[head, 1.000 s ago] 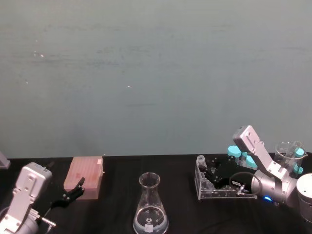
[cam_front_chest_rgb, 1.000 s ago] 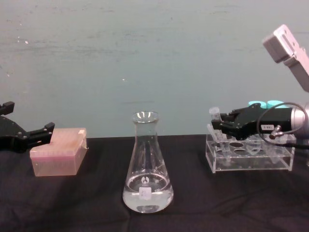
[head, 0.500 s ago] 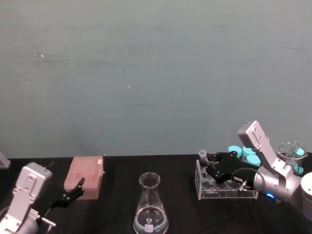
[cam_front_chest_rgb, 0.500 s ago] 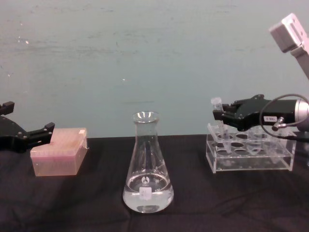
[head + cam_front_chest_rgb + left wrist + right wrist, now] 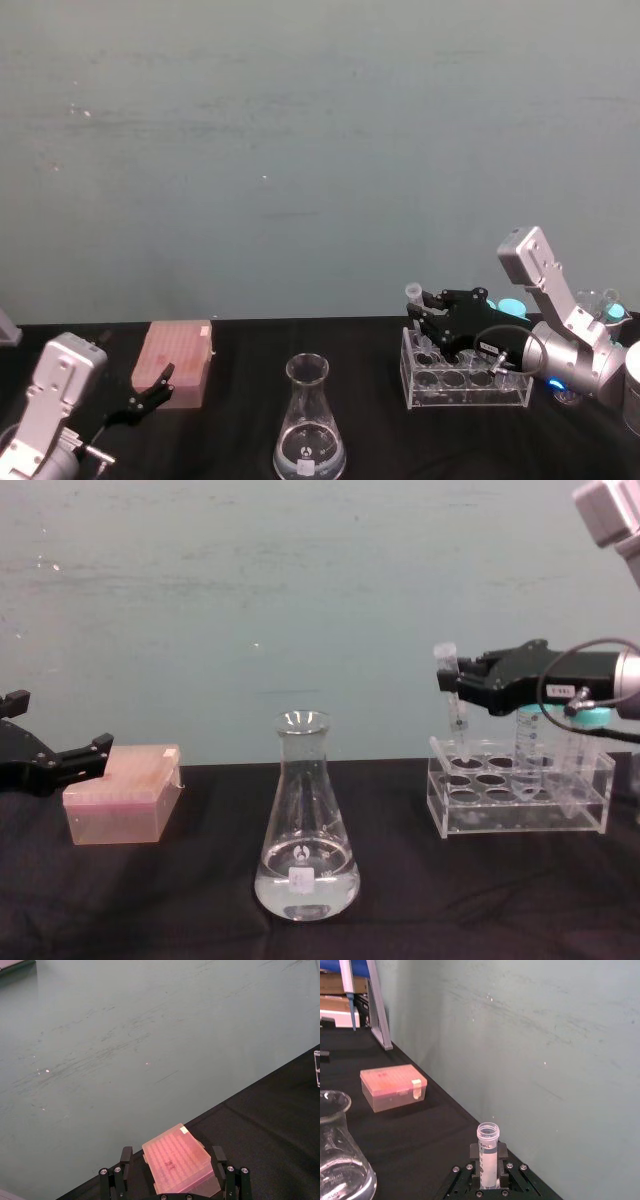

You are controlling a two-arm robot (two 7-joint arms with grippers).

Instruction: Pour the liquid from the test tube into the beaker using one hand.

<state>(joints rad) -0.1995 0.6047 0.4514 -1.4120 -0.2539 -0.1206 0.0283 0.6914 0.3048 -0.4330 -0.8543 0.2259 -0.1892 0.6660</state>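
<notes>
Jaws on the right gripper [image 5: 460,682] pinch the test tube [image 5: 457,720], upright over the rack [image 5: 520,810]. Moving left to the flask [image 5: 305,820] and pouring remain; the left gripper [image 5: 150,388] idles, jaws spread.

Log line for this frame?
right gripper: shut on test tube, upright, tip at rack top; left gripper: open, near pink tip box; conical flask: untouched

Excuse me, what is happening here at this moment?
The right gripper holds the small test tube upright, the tube's tip at the top of the clear rack. The conical flask stands apart, to its left, with some clear liquid in it. The left gripper is parked, open, by the pink tip box.
</notes>
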